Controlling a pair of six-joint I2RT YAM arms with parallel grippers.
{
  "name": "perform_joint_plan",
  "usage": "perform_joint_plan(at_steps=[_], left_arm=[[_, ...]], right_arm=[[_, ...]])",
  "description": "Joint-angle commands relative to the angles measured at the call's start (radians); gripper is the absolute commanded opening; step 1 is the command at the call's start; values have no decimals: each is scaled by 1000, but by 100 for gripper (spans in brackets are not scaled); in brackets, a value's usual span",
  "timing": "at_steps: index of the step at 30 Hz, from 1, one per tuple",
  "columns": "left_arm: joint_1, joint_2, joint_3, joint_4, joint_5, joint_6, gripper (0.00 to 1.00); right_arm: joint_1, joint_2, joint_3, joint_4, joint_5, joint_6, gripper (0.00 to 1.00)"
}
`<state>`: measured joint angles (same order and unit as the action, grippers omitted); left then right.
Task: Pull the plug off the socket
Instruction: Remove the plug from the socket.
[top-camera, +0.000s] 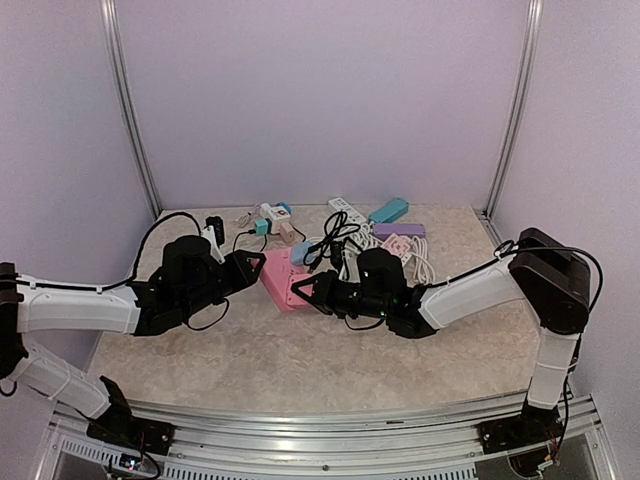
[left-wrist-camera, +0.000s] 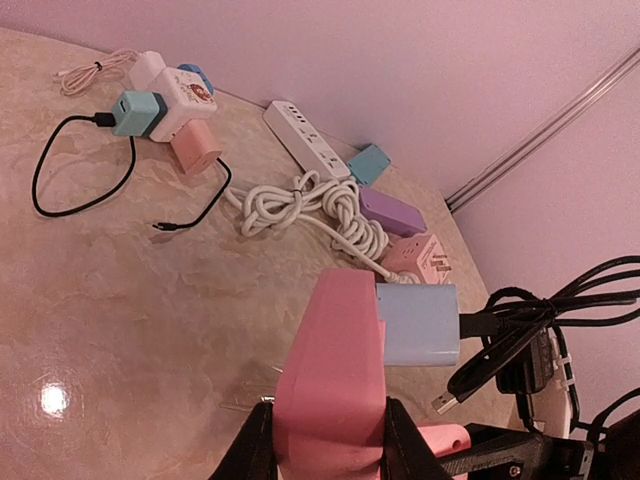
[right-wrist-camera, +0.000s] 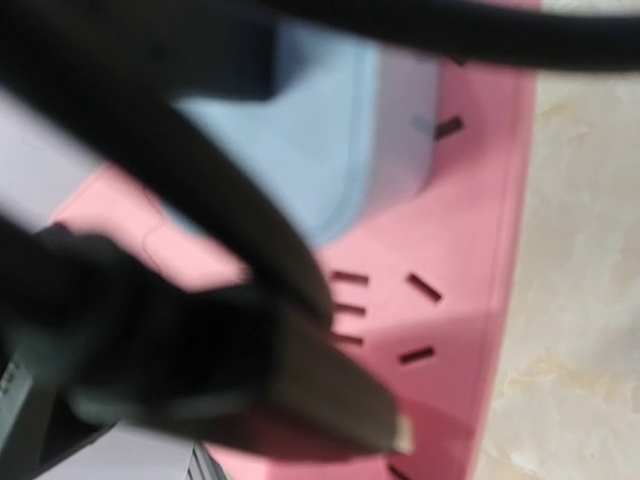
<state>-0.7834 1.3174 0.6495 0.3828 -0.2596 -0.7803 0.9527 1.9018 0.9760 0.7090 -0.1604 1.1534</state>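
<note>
The left jaws are pinching the pink socket (left-wrist-camera: 335, 380) across its near end, one finger on each side. The socket is near the middle of the bench (top-camera: 250, 360); whether it is resting on the surface cannot be told. The light-blue plug (left-wrist-camera: 418, 325) is sitting fully seated in the socket's face, toward the far end. A black cable (left-wrist-camera: 520, 320) is running out of the plug and hanging in a loose bundle beside it.

The right jaws are nearly closed, with the tip lying just beside the socket on the side opposite the left arm (top-camera: 90, 305). Something is most likely caught between them. In the right wrist view the blurred cable is crossing in front of the plug and socket.

Behind, a coiled white cord (left-wrist-camera: 320, 210) is lying among other strips.
</note>
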Motion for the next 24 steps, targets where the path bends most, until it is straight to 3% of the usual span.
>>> perform_joint_plan(at_steps=[1, 9, 24], left_arm=[[17, -59, 6, 92, 11, -32, 27], [17, -48, -1, 100, 7, -26, 27], [4, -15, -28, 179, 22, 126, 25]], right_arm=[[-6, -3, -15, -85, 49, -19, 0], [-7, -14, -32, -58, 51, -3, 0], [-8, -27, -40, -18, 35, 30, 0]])
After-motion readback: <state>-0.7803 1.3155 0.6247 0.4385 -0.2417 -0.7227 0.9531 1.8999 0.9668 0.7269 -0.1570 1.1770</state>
